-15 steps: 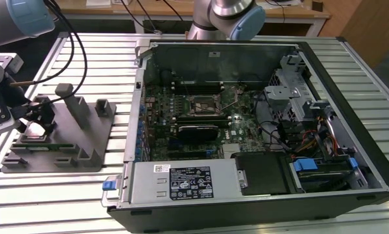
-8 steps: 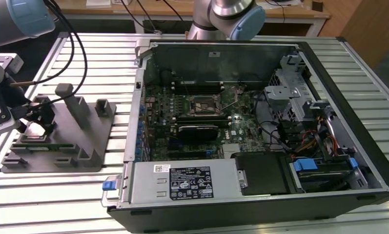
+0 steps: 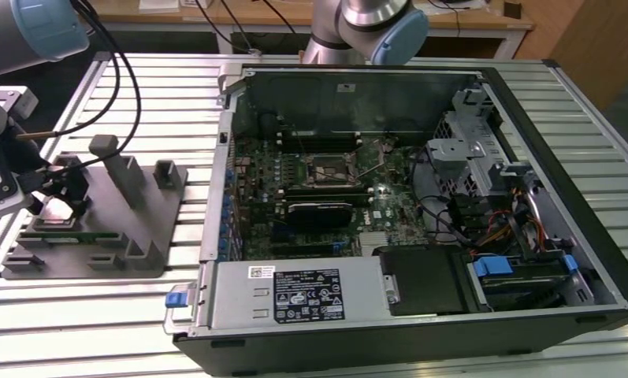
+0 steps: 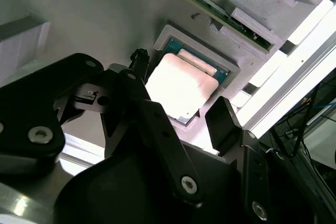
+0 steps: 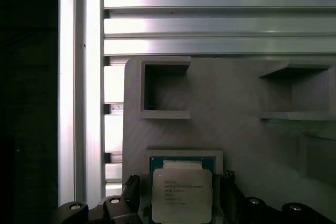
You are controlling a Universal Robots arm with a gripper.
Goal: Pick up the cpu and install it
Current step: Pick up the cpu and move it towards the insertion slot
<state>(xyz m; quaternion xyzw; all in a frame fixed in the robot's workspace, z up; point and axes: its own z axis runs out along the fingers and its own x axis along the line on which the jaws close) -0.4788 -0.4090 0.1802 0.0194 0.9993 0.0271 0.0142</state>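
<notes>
1. the cpu (image 5: 181, 192) lies flat, metal top up, in a shallow square pocket of the grey fixture tray (image 5: 236, 135). the pocket's raised rim frames it on every side, which i judge keeps the chip square and in a known spot for grasping.
2. the gripper (image 4: 181, 88) hangs directly over that pocket with its jaws apart, one black finger (image 4: 223, 119) on each side of the chip. in the first wrist view a gap shows between each finger and the chip's edge, so nothing is clamped and the cpu rests on the tray.
3. the fingers line up with two opposite edges, probably so that they meet the thin rim and not the metal top.
4. the tray's other recesses sit near the pocket, apart from the fingers.
5. in the exterior view the tray sits on the slatted metal table (image 3: 135, 102) at that view's left, just beside the open computer case (image 3: 345, 98).
6. the socket (image 3: 332, 169) near the middle of the board is well apart from the gripper. by my reading the pick itself is not yet made.
</notes>
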